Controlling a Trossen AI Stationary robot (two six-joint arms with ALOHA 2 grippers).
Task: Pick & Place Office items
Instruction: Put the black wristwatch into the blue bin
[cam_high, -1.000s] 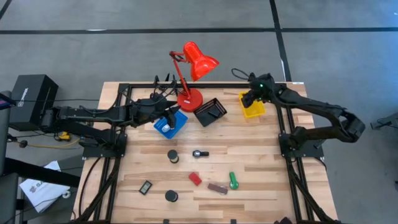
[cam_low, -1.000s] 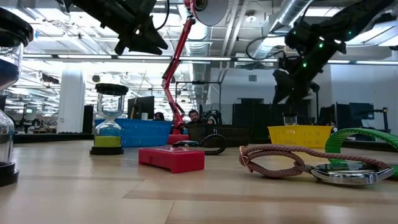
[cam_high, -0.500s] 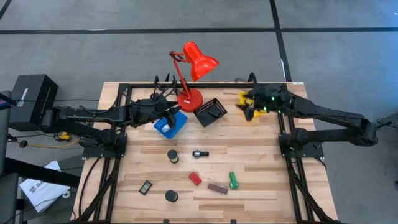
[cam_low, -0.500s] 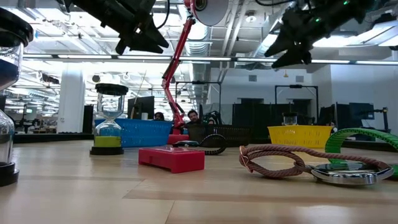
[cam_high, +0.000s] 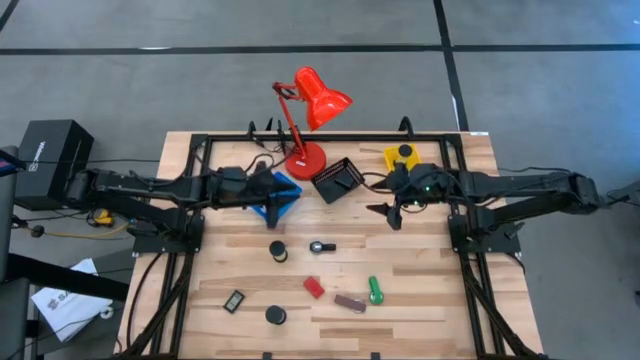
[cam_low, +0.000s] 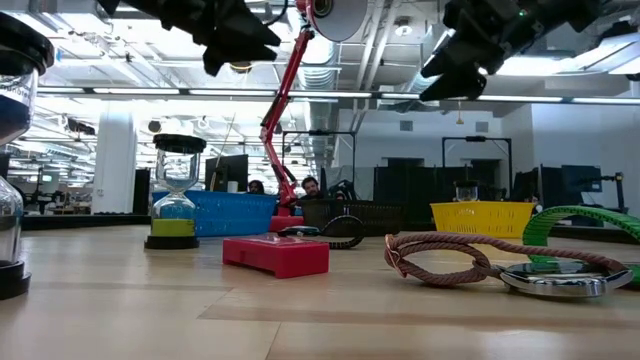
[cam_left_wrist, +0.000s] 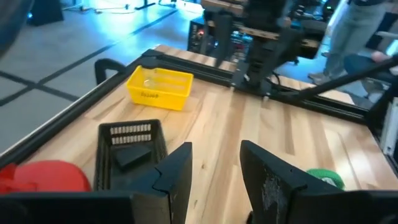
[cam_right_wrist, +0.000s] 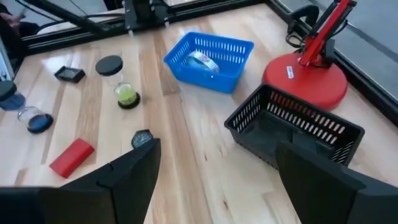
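Observation:
The office items lie loose on the wood in the high view: a black-capped sand timer (cam_high: 277, 250), a black round piece (cam_high: 318, 246), a red block (cam_high: 314, 287), a brown bar (cam_high: 350, 302), a green stubby piece (cam_high: 375, 290), a small black rectangle (cam_high: 234, 300) and a black round piece (cam_high: 275, 315). My left gripper (cam_high: 270, 190) (cam_left_wrist: 214, 180) hangs open above the blue tray (cam_high: 287, 186). My right gripper (cam_high: 393, 208) (cam_right_wrist: 217, 186) is open wide in the air between the black tray (cam_high: 338, 180) and the yellow tray (cam_high: 390, 158). Neither holds anything.
The red desk lamp (cam_high: 305, 155) stands at the far edge between the blue and black trays, its head (cam_high: 322, 95) overhanging. A black piece (cam_high: 405, 152) lies in the yellow tray, a silvery one (cam_right_wrist: 200, 59) in the blue tray. Black frame rails (cam_high: 330, 137) border the table.
My right gripper has swung away from above the yellow tray, toward the table's near edge and left, and now hangs over the bare wood beside the black tray. My left gripper has shifted slightly toward the near edge over the blue tray. The loose items have not moved.

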